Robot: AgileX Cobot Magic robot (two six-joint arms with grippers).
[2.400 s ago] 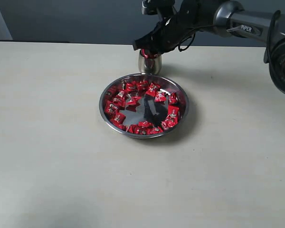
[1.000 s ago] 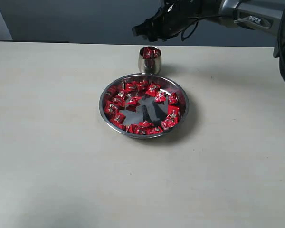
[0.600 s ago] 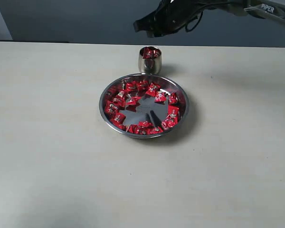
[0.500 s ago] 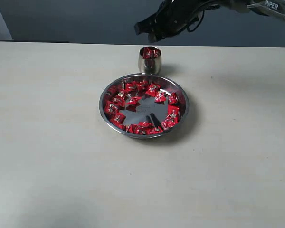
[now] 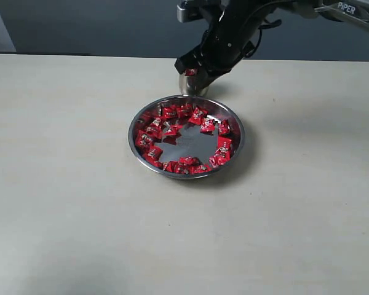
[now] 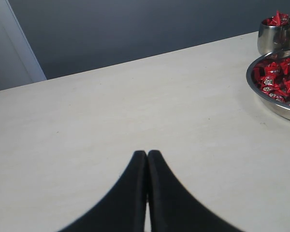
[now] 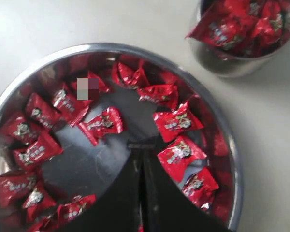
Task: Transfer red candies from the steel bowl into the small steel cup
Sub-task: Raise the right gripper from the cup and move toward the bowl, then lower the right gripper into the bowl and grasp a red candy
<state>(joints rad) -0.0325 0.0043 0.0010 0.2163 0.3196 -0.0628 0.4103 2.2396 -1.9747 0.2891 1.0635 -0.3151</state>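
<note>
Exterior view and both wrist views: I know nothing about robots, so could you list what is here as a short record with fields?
Table: pale, plain top
Steel bowl: wide and shallow, middle bare
Red candies: ringed round the inside of the bowl; more heaped in the cup
Small steel cup: upright beside the bowl
Right tool: shut, raised over the bowl near the cup, no candy seen in it
Left tool: shut, over bare table, apart from the bowl
</note>
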